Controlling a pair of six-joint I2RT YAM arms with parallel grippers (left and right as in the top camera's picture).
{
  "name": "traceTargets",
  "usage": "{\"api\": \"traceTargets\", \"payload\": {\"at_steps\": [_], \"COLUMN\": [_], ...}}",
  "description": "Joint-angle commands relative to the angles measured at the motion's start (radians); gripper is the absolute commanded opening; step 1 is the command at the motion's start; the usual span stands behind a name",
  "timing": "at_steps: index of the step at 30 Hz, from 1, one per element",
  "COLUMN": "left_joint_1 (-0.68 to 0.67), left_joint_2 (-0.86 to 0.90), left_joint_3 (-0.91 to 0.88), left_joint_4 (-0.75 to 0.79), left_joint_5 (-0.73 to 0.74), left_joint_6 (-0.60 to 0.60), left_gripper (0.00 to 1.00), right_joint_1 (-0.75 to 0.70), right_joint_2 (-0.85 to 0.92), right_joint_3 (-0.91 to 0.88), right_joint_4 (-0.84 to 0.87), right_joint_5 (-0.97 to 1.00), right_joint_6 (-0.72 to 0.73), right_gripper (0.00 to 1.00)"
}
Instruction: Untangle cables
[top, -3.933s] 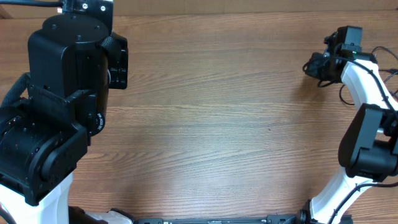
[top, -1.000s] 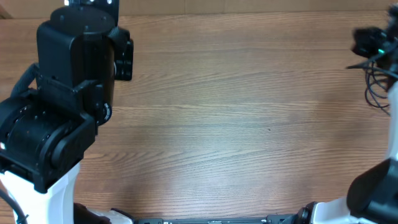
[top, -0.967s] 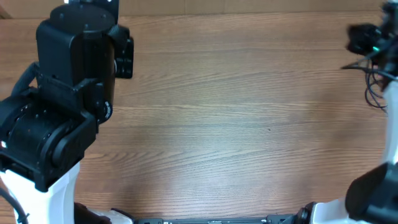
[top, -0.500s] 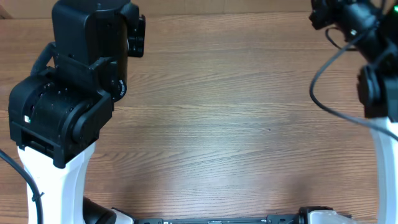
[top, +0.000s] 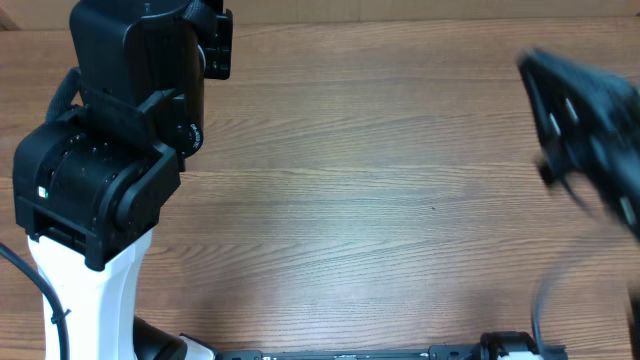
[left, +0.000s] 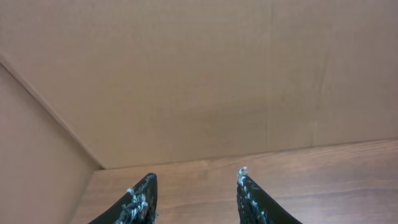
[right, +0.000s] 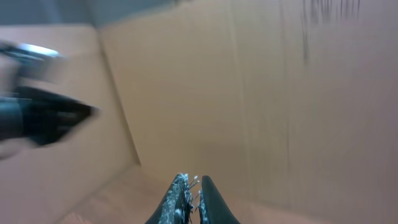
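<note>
A black cable shows clearly along the left arm in the overhead view. My left gripper (left: 196, 179) is open with nothing between its fingers, and it points at the cardboard wall above the table's back edge. From overhead it (top: 217, 40) sits at the back left. My right gripper (right: 194, 182) is shut and points at a cardboard corner. A few hair-thin dark strands with pale ends poke out between its tips, and I cannot tell what they are. Overhead, the right arm (top: 585, 125) is a dark motion blur at the right edge, so its gripper cannot be made out there.
The wooden table (top: 370, 200) is walled by cardboard (left: 205, 74) at the back and left. The bulky left arm (top: 105, 170) covers the table's left side. A blurred dark shape (right: 43, 115) juts in from the left of the right wrist view.
The right arm has swung away from the back right corner and now smears across the right side. The left arm has barely moved in the last half second.
</note>
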Motion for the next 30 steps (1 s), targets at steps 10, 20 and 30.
{"api": "traceTargets", "payload": {"at_steps": [10, 20, 30], "left_joint_1": [0.005, 0.005, 0.005], "left_joint_2": [-0.002, -0.002, -0.002], "left_joint_3": [0.008, 0.008, 0.008], "left_joint_4": [-0.042, -0.139, -0.201], "left_joint_5": [-0.021, -0.023, -0.018], "left_joint_6": [0.029, 0.025, 0.027], "left_gripper": [0.33, 0.33, 0.38], "right_joint_1": [0.003, 0.003, -0.006], "right_joint_2": [-0.397, -0.643, -0.874], "right_joint_3": [-0.029, -0.028, -0.025], "right_joint_4": [-0.063, -0.09, -0.139], "right_joint_5": [0.052, 0.041, 0.156], "right_joint_6": [-0.013, -0.006, -0.055], "right_gripper": [0.08, 0.09, 0.09]}}
